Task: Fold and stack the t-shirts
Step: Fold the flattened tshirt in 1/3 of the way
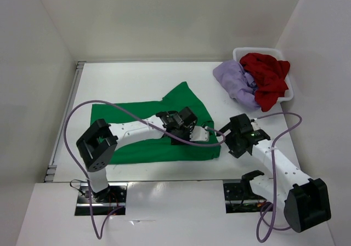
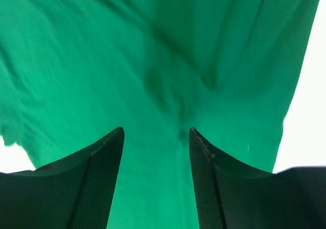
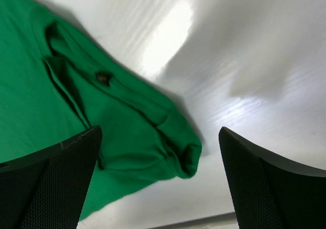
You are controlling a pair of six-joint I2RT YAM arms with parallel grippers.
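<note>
A bright green t-shirt (image 1: pixel 131 133) lies spread across the middle of the table. My left gripper (image 1: pixel 184 126) hovers low over its right half, jaws open, with only flat green cloth (image 2: pixel 153 60) under the gap of the left gripper (image 2: pixel 156 132). My right gripper (image 1: pixel 229 138) is at the shirt's right edge, wide open. In the right wrist view a bunched green corner (image 3: pixel 168 142) lies on the table below the right gripper (image 3: pixel 159 132), untouched. A dark red t-shirt (image 1: pixel 269 76) sits in the basket. A pale lavender t-shirt (image 1: pixel 236 81) spills over the basket's left side.
A white basket (image 1: pixel 288 92) stands at the far right, close to the right wall. White walls enclose the table on three sides. Purple cables loop from both arms over the near table. Bare white table (image 3: pixel 244 60) shows right of the green shirt.
</note>
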